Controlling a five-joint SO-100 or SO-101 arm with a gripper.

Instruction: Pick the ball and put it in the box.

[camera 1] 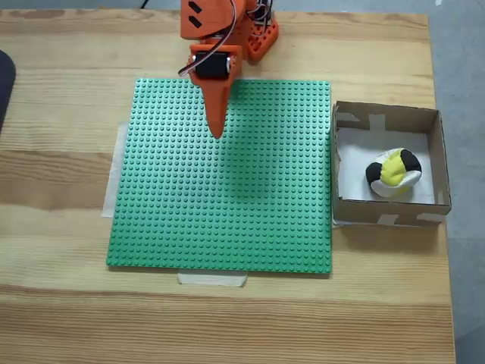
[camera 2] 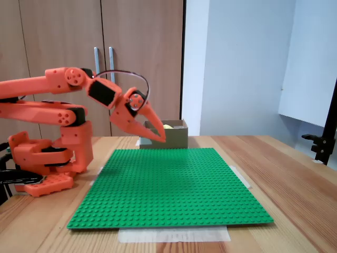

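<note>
Ball [camera 1: 393, 172]: sits inside box [camera 1: 350, 200], on the white bottom, nearer the right wall as the top-down fixed view shows it. Small, squashed rather than round, soft-looking; yellow, black & white patches. In the side-on fixed view only a yellow sliver [camera 2: 168, 126] shows over the box rim [camera 2: 179, 138]. Judged: task's end state reached, nothing left to carry.

Box: shallow, square, brown cardboard walls, no lid, pale tape bits at corners. Stands on bare wood just beside the mat's right edge in the top-down view, prob. so the arm can reach it without leaving the work zone.

Hand [camera 1: 217, 130]: orange plastic, two fingers tapering to one point, closed & empty; no gap shows between tips in either fixed view [camera 2: 160, 138]. Hangs above the mat's upper-middle part in the top-down view, well apart from box & ball, touching nothing. Dark motor block & looped cable sit behind it.

Arm base [camera 2: 45, 158]: orange, blocky, on the surface at the mat's far edge in the top-down view; arm folded back over itself, looks like a rest pose.

Mat [camera 1: 227, 197]: green studded plate, flat, rigid-looking, square; pale tape strips at its edges, prob. to stop it sliding.

Surface [camera 1: 61, 303]: pale wood planks, visible grain, smooth.

Backdrop, side-on view: wood cupboard doors [camera 2: 95, 31] w/ metal handles, white wall.
</note>
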